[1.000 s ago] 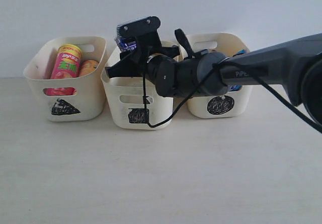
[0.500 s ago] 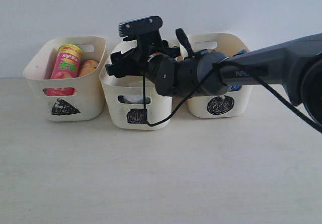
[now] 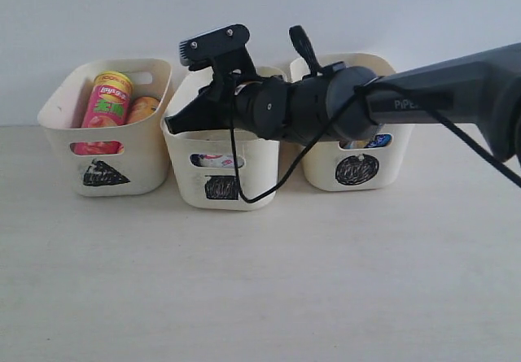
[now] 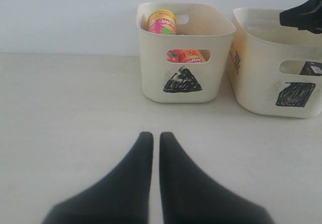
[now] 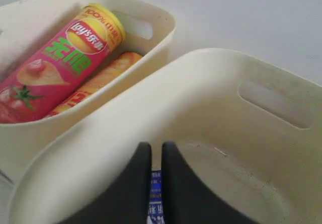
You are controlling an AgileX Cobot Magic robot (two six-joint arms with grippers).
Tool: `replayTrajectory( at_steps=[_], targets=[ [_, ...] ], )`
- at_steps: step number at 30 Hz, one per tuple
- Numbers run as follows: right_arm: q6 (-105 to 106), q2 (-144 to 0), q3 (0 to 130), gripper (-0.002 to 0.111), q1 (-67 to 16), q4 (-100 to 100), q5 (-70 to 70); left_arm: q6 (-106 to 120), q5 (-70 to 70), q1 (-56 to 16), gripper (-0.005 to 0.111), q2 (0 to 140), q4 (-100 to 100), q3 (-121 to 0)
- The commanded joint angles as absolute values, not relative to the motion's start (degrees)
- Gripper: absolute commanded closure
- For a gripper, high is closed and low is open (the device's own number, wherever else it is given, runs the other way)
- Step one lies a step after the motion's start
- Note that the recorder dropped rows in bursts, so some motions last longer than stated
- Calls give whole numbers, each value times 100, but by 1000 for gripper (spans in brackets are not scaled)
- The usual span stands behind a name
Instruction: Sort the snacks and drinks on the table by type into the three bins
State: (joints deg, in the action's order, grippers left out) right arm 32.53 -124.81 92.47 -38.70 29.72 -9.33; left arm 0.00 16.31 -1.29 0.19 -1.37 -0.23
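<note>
- The left tool (image 4: pixel 151 137), a pair of black tapering fingers, is closed: only a thin slit shows between them and nothing is in it. It hangs well above the pale beige, smooth tabletop (image 4: pixel 65 113).
- Straight ahead of the left tool and well apart from it stands the cream plastic bin marked with a black scribbled triangle (image 4: pixel 151 68).
- In that bin the tall pink-red chip tube with a yellow-green lid (image 3: pixel 104 102) leans lid-up. The yellow-red chip tube (image 3: pixel 143 108) lies against it, on the side nearer the right tool.
- The right tool (image 5: pixel 156 151) is also closed and holds nothing. Its dark arm reaches across from the right, and its tips hang just above the cream plastic bin marked with a black scribbled square (image 3: pixel 183 175), over the rim nearest the triangle bin.
- Directly below the right tool's tips a sliver of blue-and-white drink pack (image 5: pixel 155 194) lies on the floor of the square bin. Too little of it shows to tell pouch from carton.
- Behind the right tool, by its wrist, stands the cream plastic bin marked with a black scribbled circle (image 3: pixel 326 175). The arm hides most of its top, and a patch of crinkly blue bag (image 3: pixel 379 141) shows through its front cutout.
</note>
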Motion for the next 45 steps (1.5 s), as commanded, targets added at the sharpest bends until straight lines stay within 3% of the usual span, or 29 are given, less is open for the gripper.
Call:
replayTrajectory(
  at_steps=[1,16,26,36,45],
  targets=[
    [3543,-12217,9269,108,-3823,2952,-324,-30,1596,-123,102,0,-195,0],
    [3552,-10938,9269,108,-3823,2401,3483,-30,1606,-123,102,0,-195,0],
    [1984,-10283,9269,108,-3716,-124,6322,-30,1606,-123,102,0,-195,0],
    [1206,-9571,9084,108,-1468,0,6682,-30,1606,-123,102,0,-195,0],
    [901,-8384,7117,108,-300,0,5035,-30,1606,-123,102,0,-195,0]
  ],
)
